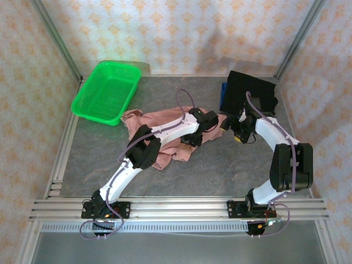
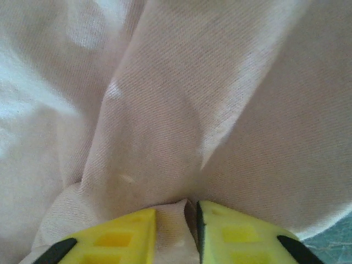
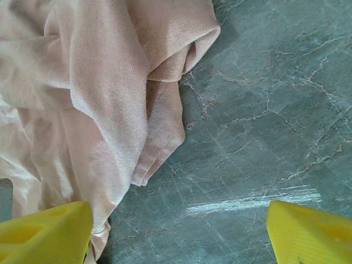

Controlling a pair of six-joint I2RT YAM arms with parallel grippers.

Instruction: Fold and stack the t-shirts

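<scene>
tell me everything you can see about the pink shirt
The dusty-pink t-shirt is soft, finely woven-looking cloth, crumpled in loose folds on the middle of the grey marbled table. The left gripper pinches a raised fold of it between its yellow fingers. A hemmed edge lies flat on the table below the open right gripper, which holds nothing.
</scene>
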